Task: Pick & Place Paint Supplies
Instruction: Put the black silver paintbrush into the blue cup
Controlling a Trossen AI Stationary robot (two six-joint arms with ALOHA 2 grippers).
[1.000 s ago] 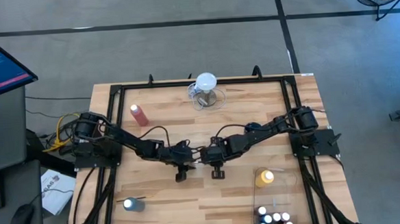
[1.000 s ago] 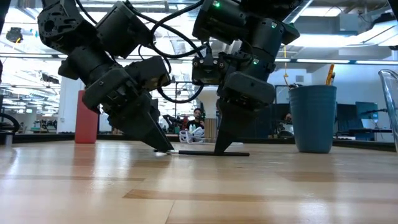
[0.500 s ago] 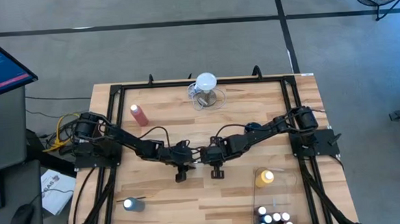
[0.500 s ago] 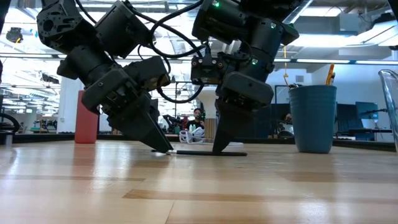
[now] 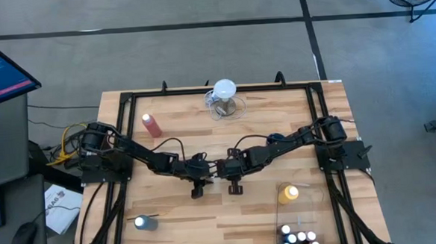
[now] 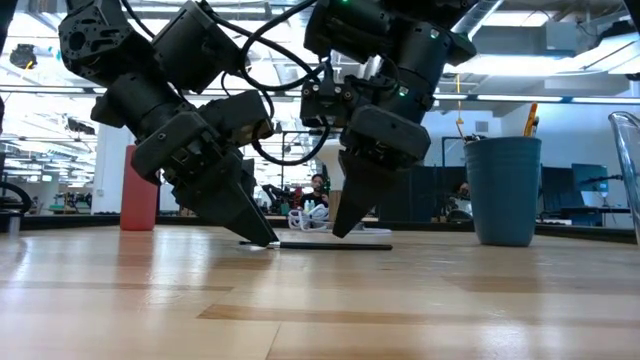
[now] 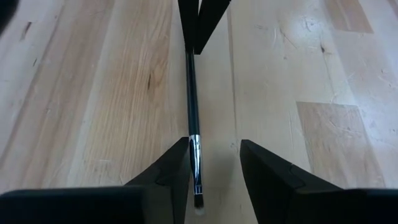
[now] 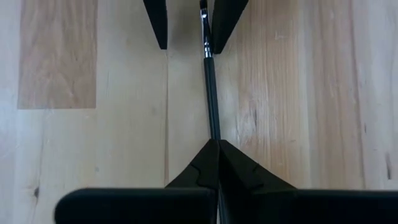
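A thin dark paintbrush [image 7: 191, 93] lies flat on the wooden table at its middle, between my two grippers. My left gripper [image 7: 214, 146] stands open, fingertips down at the table, one on either side of the brush's metal ferrule [image 7: 195, 149] and bristle end. Facing it, my right gripper [image 8: 217, 144] is shut on the brush's dark handle. In the low view the left gripper [image 6: 262, 238] slants down from the left and the right gripper [image 6: 338, 232] comes down more steeply. My left gripper: the ferrule lies right along the inner side of one finger [image 7: 177, 165]; I cannot tell whether they touch. My right gripper meets the handle [image 8: 213, 127] with its shut fingertips, slanting down from the table's right, in line with the brush. The tips hide whether the handle is pinched or pressed. The brush lies on the table.
A pink-red bottle [image 5: 152, 125] stands far left and a lamp with a white top [image 5: 225, 98] at the far edge. A yellow bottle [image 5: 287, 194] and small white-capped bottles [image 5: 299, 241] stand near right. A blue bottle [image 5: 144, 223] is near left.
The paintbrush has slid a little along the table toward my left gripper, and my right gripper's fingertips have gone that way with it, leaning over slightly.
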